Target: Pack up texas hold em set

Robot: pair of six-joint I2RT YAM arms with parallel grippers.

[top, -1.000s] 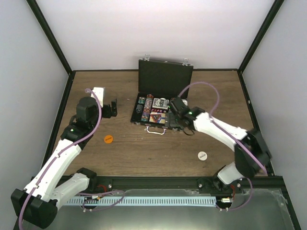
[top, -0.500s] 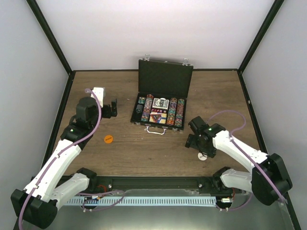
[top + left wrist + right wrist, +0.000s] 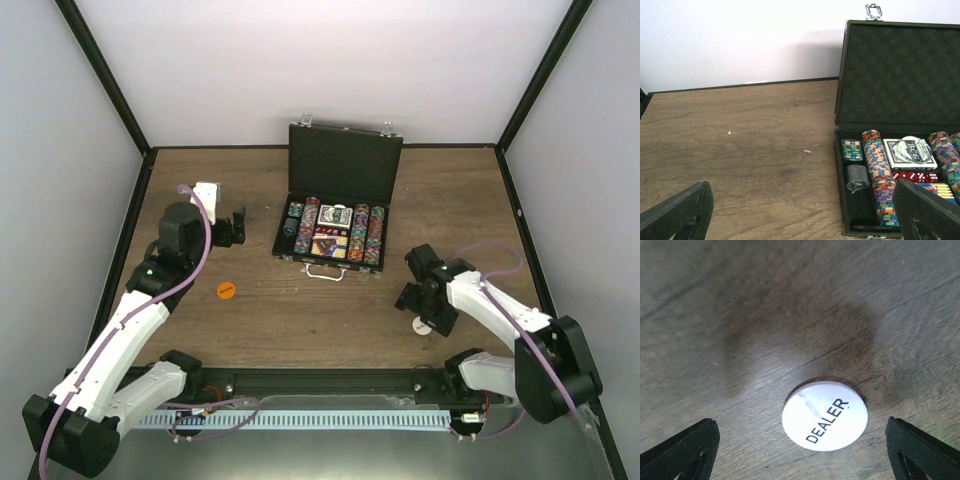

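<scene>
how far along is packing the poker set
Done: chip rows and card deck sit in the open case. In hand: the open right hand hovers over the white dealer disc on the table. Left: that disc, the orange disc, then closing the lid.

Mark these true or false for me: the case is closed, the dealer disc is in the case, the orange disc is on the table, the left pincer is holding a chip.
1. The case is closed. False: its lid stands upright and open.
2. The white dealer disc is in the case. False: it lies on the table, between the open fingers of the right pincer.
3. The orange disc is on the table. True; it lies on the left arm's side of the case.
4. The left pincer is holding a chip. False: it is open and holds nothing.
</scene>
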